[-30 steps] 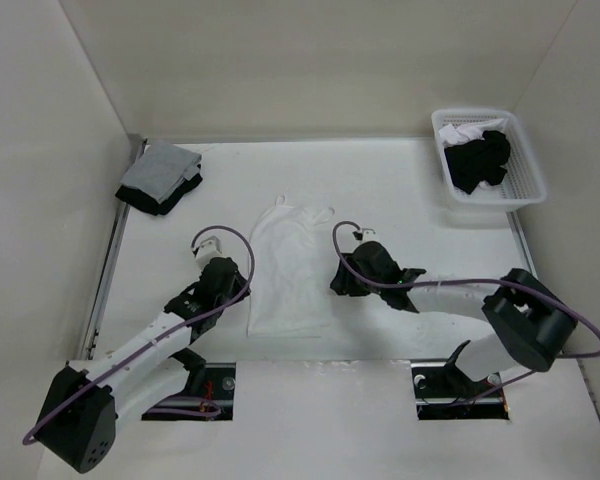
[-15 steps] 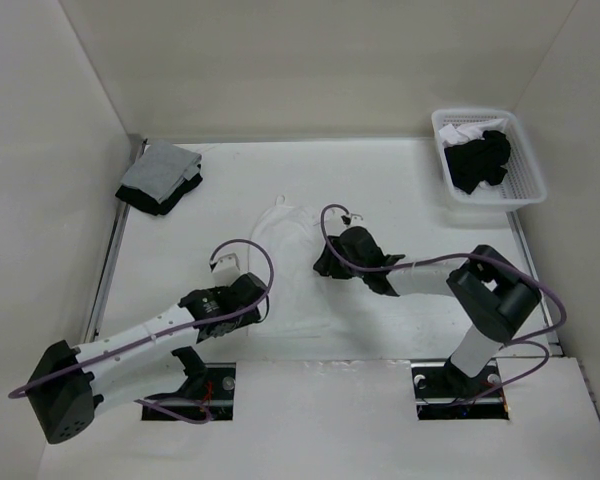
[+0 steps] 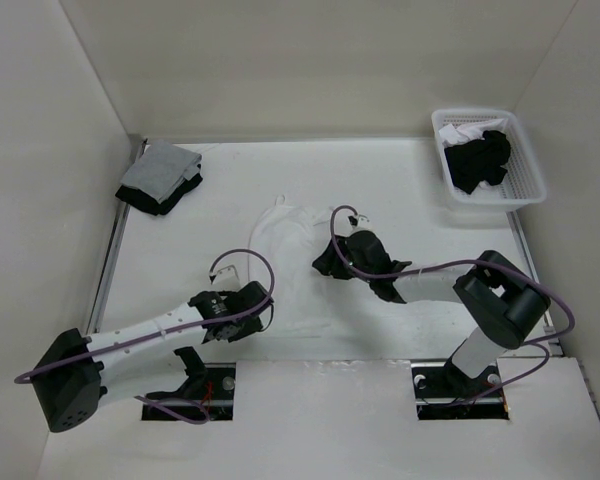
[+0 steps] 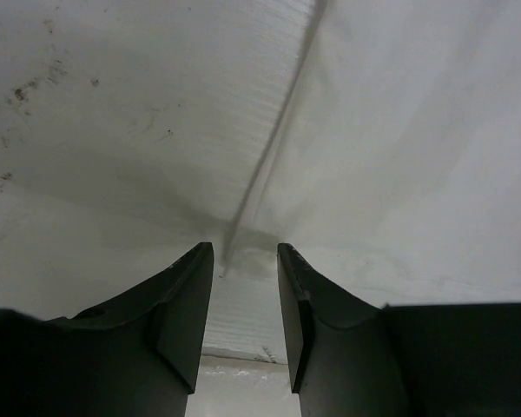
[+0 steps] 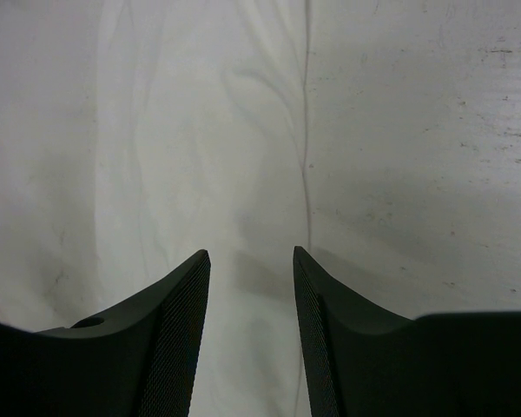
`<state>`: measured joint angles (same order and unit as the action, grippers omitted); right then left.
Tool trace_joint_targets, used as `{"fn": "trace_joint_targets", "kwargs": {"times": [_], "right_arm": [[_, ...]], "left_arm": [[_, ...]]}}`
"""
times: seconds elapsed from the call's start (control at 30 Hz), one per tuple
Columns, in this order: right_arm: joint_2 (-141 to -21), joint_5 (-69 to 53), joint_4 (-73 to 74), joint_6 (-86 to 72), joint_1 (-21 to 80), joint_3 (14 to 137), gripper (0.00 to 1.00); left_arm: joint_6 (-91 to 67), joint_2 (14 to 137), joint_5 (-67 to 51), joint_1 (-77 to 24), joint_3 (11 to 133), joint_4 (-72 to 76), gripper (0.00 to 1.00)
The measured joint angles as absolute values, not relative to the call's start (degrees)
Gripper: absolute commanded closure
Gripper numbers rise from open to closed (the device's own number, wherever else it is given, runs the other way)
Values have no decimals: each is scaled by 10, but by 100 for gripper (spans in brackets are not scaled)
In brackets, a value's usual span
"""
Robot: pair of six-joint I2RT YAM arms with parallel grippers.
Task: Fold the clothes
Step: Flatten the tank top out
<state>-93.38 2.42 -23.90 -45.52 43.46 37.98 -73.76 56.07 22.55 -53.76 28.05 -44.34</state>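
The clothes (image 3: 290, 255) are one white garment lying flat mid-table, cords toward the back. My left gripper (image 3: 263, 312) is low at its near left corner. In the left wrist view the garment (image 4: 417, 130) fills the right side, and its ribbed hem lies under the gap of the left gripper (image 4: 245, 252), which is open and grips nothing. My right gripper (image 3: 322, 264) hovers over the garment's right edge. The right wrist view has the garment (image 5: 182, 130) on the left, with that edge running between the open jaws of the right gripper (image 5: 252, 256).
A white basket (image 3: 528, 192) with a black garment (image 3: 478, 160) and white cloth stands at the back right. A grey-and-black cloth stack (image 3: 160, 177) lies at the back left. Walls close in the table on three sides.
The left arm swung right and nearer, onto the garment's near left corner, and its jaws widened. The right gripper shifted left onto the garment's right edge.
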Motion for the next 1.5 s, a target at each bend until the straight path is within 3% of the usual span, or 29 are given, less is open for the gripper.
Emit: {"fn": "trace_joint_targets", "kwargs": {"times": [0.13,0.47,0.8,1.1,1.2,1.23,1.3,1.33,1.5], "right_arm": [[-935,20,-259,-465,431,379,51],[-944,10,-291,-481,421,376,51],[-995,-6,-307,-512,386,381,54],[-1070,-18,-336,-575,369,451,48],[-1104,-22,-336,-589,368,493,63],[-1115,-23,-335,-594,368,506,79],[-1136,-26,-334,-603,368,529,91],[-1143,-26,-335,-611,368,539,95],[-1114,-12,-349,-616,368,514,96]], "left_arm": [[-741,575,215,-538,263,-423,71],[-739,574,209,-532,253,-382,97],[-672,484,226,-527,322,-363,98],[-565,411,271,-466,408,-346,98],[-541,397,274,-442,408,-347,98],[-535,392,275,-435,408,-347,98],[-520,384,276,-425,408,-337,98],[-515,384,276,-424,408,-331,98],[-479,419,270,-446,434,-271,98]]}}
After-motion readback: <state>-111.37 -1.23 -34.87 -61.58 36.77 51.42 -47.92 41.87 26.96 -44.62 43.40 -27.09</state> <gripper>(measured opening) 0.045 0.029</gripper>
